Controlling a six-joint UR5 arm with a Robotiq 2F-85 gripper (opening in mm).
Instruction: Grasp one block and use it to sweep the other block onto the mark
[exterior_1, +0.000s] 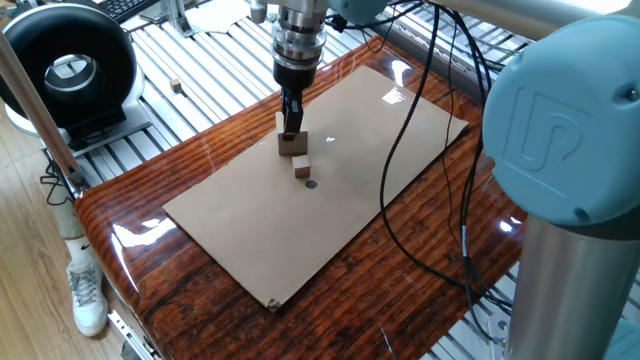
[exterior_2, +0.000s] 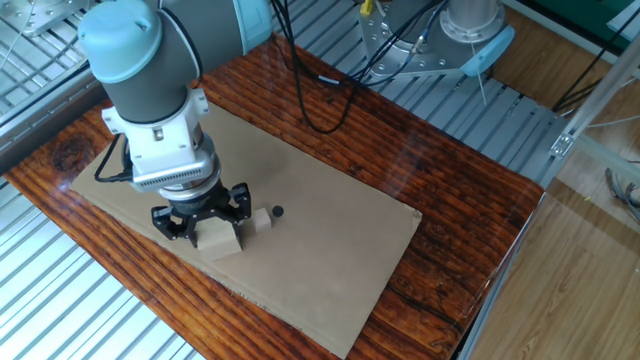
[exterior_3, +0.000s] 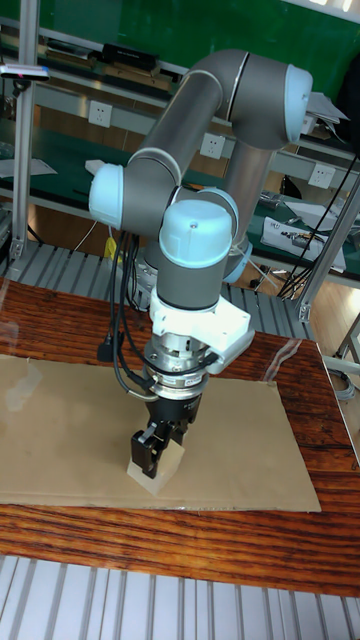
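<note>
My gripper (exterior_1: 291, 126) points straight down and is shut on the larger pale block (exterior_1: 294, 144), which rests on the tan cardboard sheet (exterior_1: 250, 230). The small brownish block (exterior_1: 302, 168) lies just in front of it, with a narrow gap between the two. The dark round mark (exterior_1: 311, 184) sits right after the small block, on the same line. In the other fixed view the pale block (exterior_2: 220, 238) shows between the fingers (exterior_2: 236, 203), with the small block (exterior_2: 262, 220) and the mark (exterior_2: 278, 212) to its right. The tall fixed view shows the gripper (exterior_3: 152, 450) on the pale block (exterior_3: 157, 471); the small block is hidden there.
The cardboard lies on a glossy dark wooden table (exterior_1: 140, 215). A black round device (exterior_1: 68, 68) stands off the table at the left. Black cables (exterior_1: 420, 150) hang over the sheet's right side. A tiny cube (exterior_1: 176, 87) rests on the metal slats behind.
</note>
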